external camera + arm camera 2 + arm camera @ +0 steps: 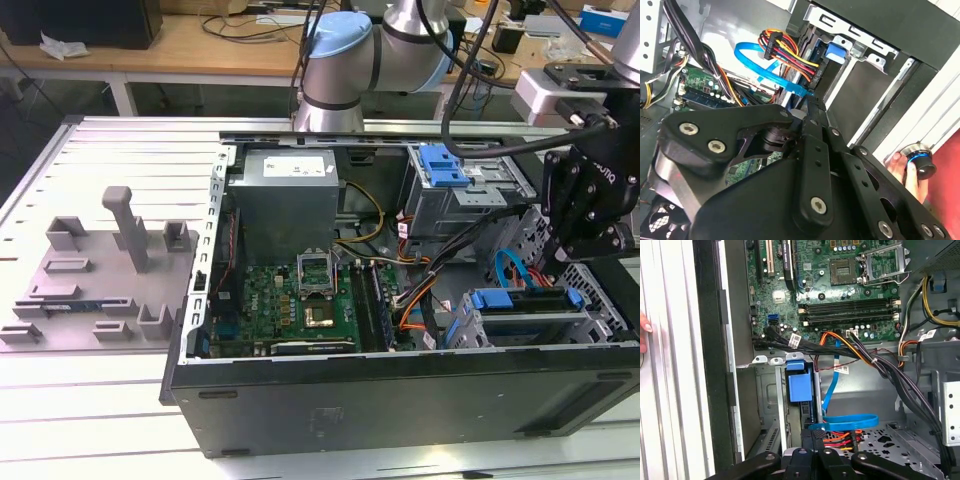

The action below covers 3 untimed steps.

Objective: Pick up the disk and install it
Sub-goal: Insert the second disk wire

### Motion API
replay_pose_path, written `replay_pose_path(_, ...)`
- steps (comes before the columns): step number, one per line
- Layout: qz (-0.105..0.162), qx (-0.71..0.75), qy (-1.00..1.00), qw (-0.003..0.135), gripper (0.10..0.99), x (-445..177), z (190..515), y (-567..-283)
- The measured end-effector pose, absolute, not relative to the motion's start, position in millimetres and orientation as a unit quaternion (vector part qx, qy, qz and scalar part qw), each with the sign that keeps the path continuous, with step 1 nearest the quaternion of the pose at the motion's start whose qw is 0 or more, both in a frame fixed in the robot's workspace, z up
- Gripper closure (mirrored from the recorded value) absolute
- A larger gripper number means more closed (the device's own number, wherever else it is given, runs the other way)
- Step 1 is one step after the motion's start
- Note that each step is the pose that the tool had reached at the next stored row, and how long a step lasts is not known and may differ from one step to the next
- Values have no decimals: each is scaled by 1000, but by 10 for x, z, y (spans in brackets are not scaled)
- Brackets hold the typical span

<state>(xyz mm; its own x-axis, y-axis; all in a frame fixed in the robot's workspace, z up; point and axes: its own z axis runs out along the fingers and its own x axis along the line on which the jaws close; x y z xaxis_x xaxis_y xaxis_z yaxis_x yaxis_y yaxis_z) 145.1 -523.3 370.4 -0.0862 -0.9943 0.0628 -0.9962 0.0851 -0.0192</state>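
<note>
Blue-framed, the flat silver disk in its plastic carrier sat edgewise in the open black computer case's lower bay, the black jaws hovering above, shut on nothing.

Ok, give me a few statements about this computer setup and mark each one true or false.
1. The computer case lies open, with its motherboard showing. True.
2. A cooler with a fan sits on the processor socket. False: the socket is bare.
3. The gripper hangs over the grey fixture plate. False: it is at the exterior view's right, above the case's drive bays.
4. A person's hand is beside the case's outer wall. True.
5. The disk lies on the grey fixture plate. False: it sits in a drive cage inside the case.
</note>
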Motion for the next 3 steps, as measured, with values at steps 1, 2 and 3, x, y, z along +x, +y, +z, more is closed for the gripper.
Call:
replay_pose_path(1,28,676,-736,17,980,1451,3705,-5233)
replay_pose_path(2,28,676,-736,17,980,1451,3706,-5233)
replay_pose_path(3,28,676,-736,17,980,1451,3706,-5233)
